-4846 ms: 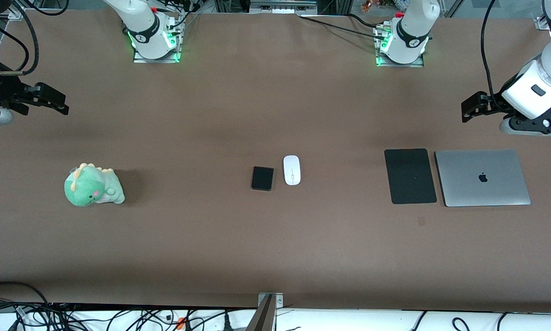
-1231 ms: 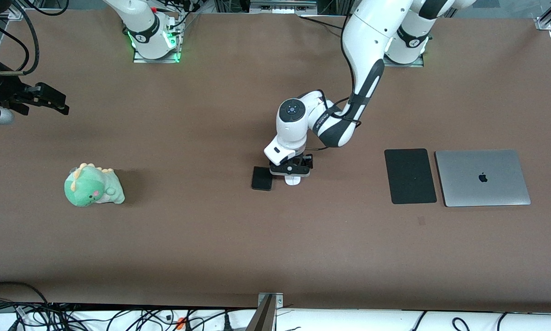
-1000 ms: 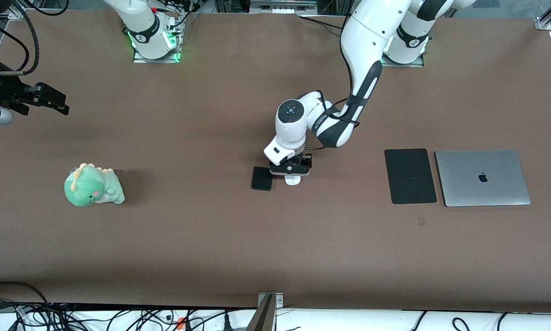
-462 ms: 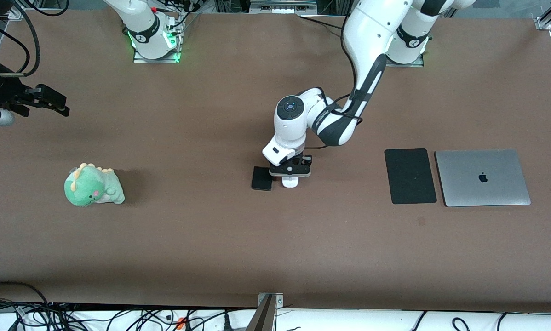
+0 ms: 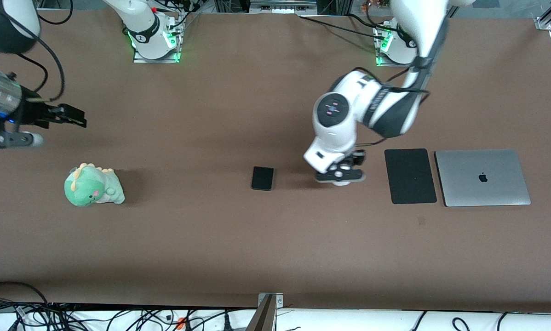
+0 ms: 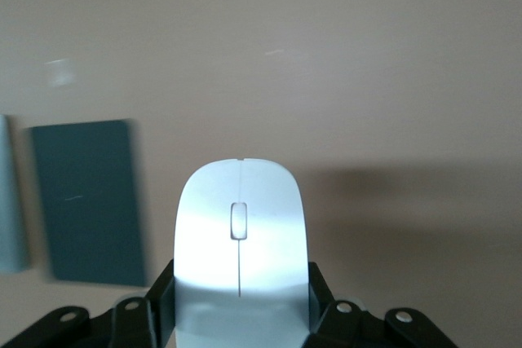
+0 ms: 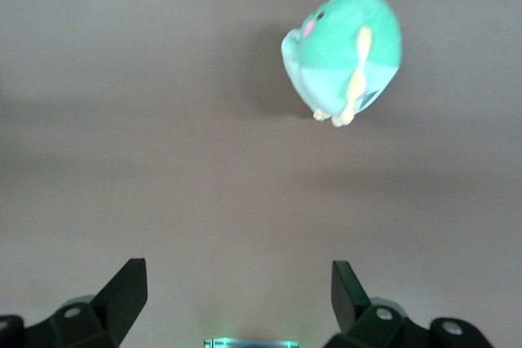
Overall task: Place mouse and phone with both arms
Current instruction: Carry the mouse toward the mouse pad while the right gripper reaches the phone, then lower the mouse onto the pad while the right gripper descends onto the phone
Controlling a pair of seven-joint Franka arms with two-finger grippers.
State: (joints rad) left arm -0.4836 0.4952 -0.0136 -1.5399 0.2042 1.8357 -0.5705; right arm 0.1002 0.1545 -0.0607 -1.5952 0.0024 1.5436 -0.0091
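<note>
My left gripper (image 5: 340, 176) is shut on the white mouse (image 6: 241, 230) and holds it above the table, between the phone and the black pad. In the left wrist view both fingers (image 6: 161, 292) press the mouse's sides. In the front view the hand hides the mouse. The black phone (image 5: 262, 178) lies flat on the table's middle, apart from both grippers. My right gripper (image 5: 74, 121) is open and empty, over the table at the right arm's end; in the right wrist view (image 7: 236, 299) its fingers stand wide apart.
A matte black pad (image 5: 410, 176) (image 6: 90, 201) lies beside a closed grey laptop (image 5: 482, 177) toward the left arm's end. A green dinosaur plush (image 5: 94, 185) (image 7: 347, 55) sits toward the right arm's end, nearer to the front camera than the right gripper.
My left gripper has lifted the mouse from beside the phone and carried it toward the black pad. My right arm has come down a little. The phone has not moved.
</note>
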